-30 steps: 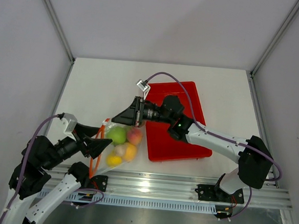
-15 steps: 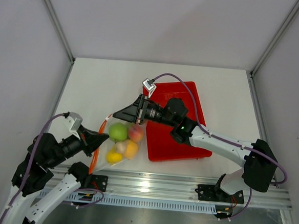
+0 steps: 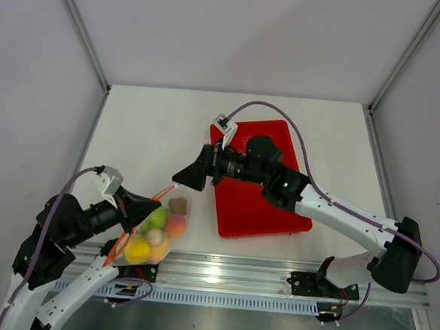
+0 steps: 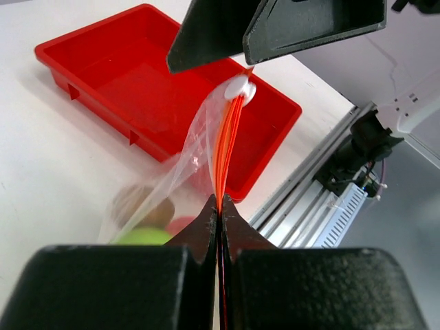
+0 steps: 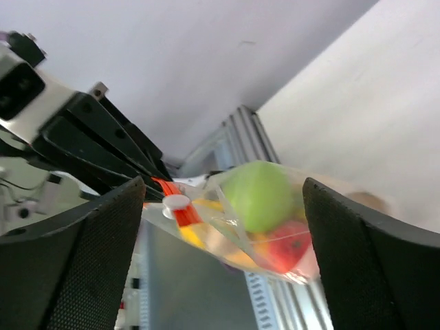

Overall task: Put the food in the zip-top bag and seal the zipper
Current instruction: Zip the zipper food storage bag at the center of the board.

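- Small clear crinkly zip-top bag (image 3: 155, 232): near-left edge of the white tabletop (image 3: 154, 130), left of the red rectangular plastic tray (image 3: 255, 205).
- Toy food inside the bag: green apple (image 3: 156, 218), pink-red peach (image 3: 176, 224), yellow piece (image 3: 138, 251), brown piece (image 3: 178, 204).
- Thin orange-red zipper strip (image 4: 223, 151): pulled taut, running from the left end effector (image 4: 218, 206) up to a white slider (image 4: 239, 88).
- Left end effector: fingers pressed together, clamped on the strip.
- Right end effector (image 3: 181, 177): fingers spread wide apart, tips just beside the slider; contact cannot be told.
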